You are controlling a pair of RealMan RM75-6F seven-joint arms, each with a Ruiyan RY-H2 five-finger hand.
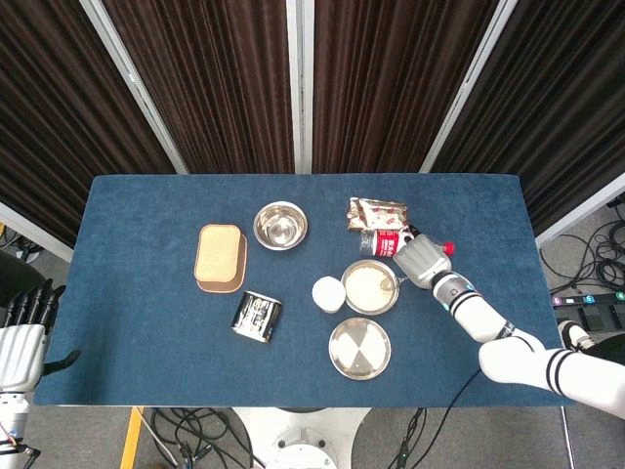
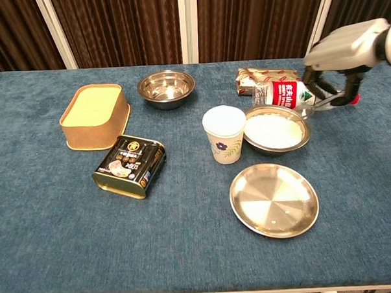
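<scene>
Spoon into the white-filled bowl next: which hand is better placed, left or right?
Probably right. The right hand already holds the spoon, whose tip sits at the bowl rim. The left hand hangs off the table's far left edge, holding nothing.

Head cam looks straight down from high up, whole table (image 1: 146, 283) in shot; chest cam sits low at the near edge, facing the curtains, much closer. Both catch the right hand (image 1: 422, 260) (image 2: 339, 49) and the dishes left of it
</scene>
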